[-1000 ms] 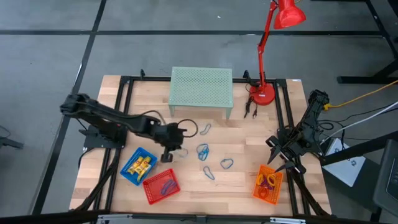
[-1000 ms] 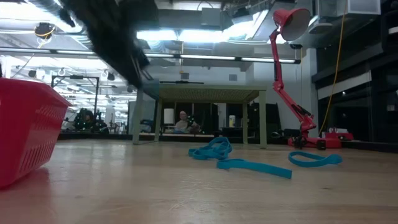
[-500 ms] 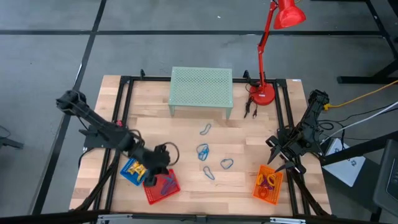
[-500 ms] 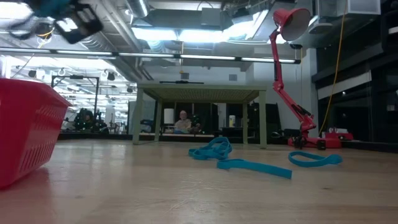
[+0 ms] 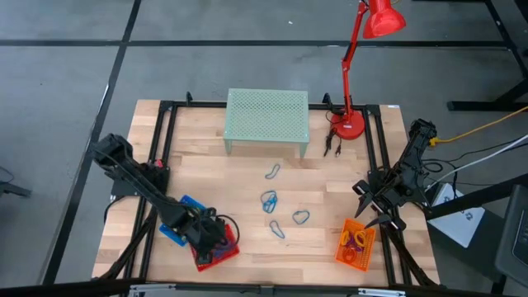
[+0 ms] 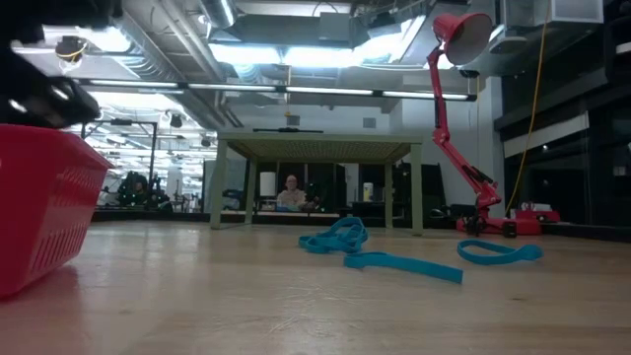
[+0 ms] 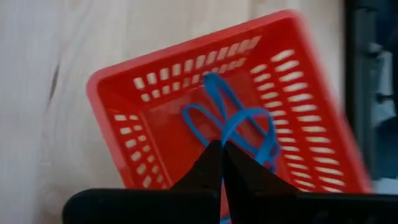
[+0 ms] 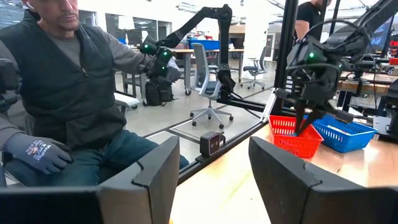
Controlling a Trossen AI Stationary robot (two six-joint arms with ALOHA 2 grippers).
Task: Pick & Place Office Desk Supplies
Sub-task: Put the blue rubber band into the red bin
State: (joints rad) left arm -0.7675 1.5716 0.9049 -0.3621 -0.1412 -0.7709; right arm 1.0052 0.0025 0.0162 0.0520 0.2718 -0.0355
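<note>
Left gripper (image 7: 222, 149) hovers pinched shut over the red basket (image 5: 216, 247) holding blue loops (image 7: 231, 121), right gripper (image 5: 373, 204) waits half open beside the orange basket (image 5: 355, 242), more blue loops (image 5: 269, 200) lie mid-table.

Blue clip loops (image 5: 270, 200) flat mid-table.

Grey floor (image 5: 66, 74); ceiling lights (image 6: 296, 54); office chair (image 8: 208, 81) beyond.

The left gripper (image 5: 216, 237) hangs over a basket (image 5: 227, 252) with loops (image 7: 233, 124) lying in it just beneath; more loops (image 5: 270, 201) lie on the table off to its right.
</note>
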